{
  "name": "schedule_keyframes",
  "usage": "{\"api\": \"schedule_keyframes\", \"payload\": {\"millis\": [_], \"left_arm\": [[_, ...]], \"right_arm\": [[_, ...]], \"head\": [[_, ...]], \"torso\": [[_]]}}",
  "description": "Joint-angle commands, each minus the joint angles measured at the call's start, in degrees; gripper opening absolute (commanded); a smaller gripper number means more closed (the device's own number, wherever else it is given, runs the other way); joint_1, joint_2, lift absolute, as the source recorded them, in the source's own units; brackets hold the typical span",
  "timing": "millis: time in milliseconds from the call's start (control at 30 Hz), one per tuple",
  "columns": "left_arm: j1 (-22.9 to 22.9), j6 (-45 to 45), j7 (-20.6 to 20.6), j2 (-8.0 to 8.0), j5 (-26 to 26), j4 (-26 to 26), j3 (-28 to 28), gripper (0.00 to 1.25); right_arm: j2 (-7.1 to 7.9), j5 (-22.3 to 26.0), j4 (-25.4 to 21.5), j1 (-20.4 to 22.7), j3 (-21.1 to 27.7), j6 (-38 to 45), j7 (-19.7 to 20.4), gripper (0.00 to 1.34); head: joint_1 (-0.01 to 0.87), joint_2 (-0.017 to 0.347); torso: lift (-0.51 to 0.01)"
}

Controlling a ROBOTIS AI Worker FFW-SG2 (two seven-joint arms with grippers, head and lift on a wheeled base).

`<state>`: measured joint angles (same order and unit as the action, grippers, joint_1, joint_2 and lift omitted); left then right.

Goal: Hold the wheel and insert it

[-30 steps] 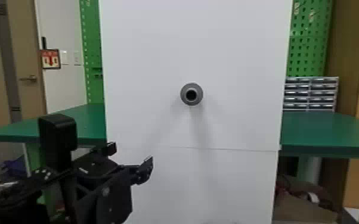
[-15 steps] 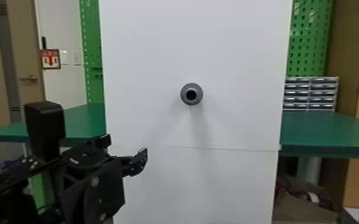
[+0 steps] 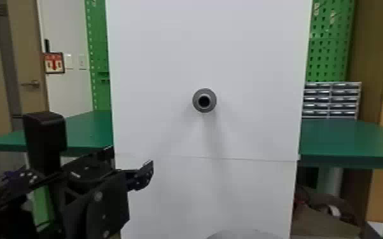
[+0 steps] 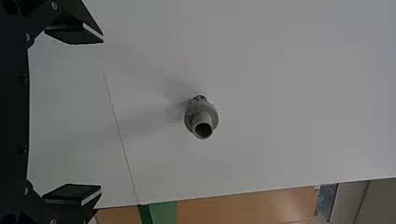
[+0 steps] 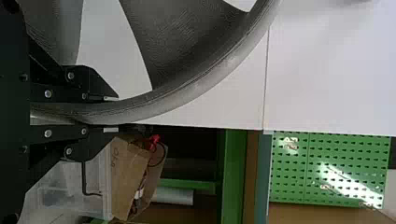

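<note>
Wheel's outer edge point(image 5: 198, 86) in right pincer point(image 5: 111, 114), open room around grey hub point(image 3: 213, 101)

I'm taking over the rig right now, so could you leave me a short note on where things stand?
Right gripper: fingers closed on the rim of the wheel.
Left gripper: fingers wide apart, empty, below and left of the shaft in the head view.
Wheel: at the head view's bottom edge, below the grey shaft on the white panel.
Done: wheel gripped.
Left: likely raise it, line it up and push it onto the bare shaft.
</note>
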<state>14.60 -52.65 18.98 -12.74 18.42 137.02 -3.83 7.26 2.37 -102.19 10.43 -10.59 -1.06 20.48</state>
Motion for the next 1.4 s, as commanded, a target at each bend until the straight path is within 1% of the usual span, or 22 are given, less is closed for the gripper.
{"api": "schedule_keyframes", "payload": {"millis": [0, 233, 733, 933, 1133, 1367], "left_arm": [[-0.09, 0.0, 0.0, 0.0, -0.22, 0.0, -0.21, 1.1], [-0.53, 0.0, 0.0, 0.0, -1.1, 0.0, -0.39, 1.1], [-0.71, 0.09, 0.0, 0.0, -0.84, 0.0, -0.47, 1.1], [-0.89, 0.18, 0.0, 0.0, -0.93, 0.0, -0.56, 1.1], [-0.89, 0.26, 0.0, 0.0, -1.01, 0.0, -0.56, 1.1], [-0.97, 0.26, 0.0, 0.09, -1.45, 0.0, -0.3, 1.1]], "right_arm": [[0.03, 0.0, -1.35, -0.15, 0.4, 0.88, 0.0, 0.2], [-0.58, 0.0, -3.45, -0.15, 1.1, 1.85, 0.0, 0.2], [-0.41, 2.11, -9.17, -0.76, 1.72, 5.1, 0.0, 0.2], [-0.06, 3.69, -11.28, -1.38, 1.8, 6.59, 0.0, 0.2], [0.65, 6.07, -13.12, -2.43, 1.89, 8.88, -0.17, 0.2], [0.65, 7.74, -15.93, -3.75, 2.42, 13.54, -0.97, 0.2]], "head": [[0.179, 0.101], [0.179, 0.101], [0.179, 0.101], [0.179, 0.101], [0.179, 0.101], [0.179, 0.101]], "torso": [[-0.493], [-0.493], [-0.493], [-0.493], [-0.492], [-0.492]]}}
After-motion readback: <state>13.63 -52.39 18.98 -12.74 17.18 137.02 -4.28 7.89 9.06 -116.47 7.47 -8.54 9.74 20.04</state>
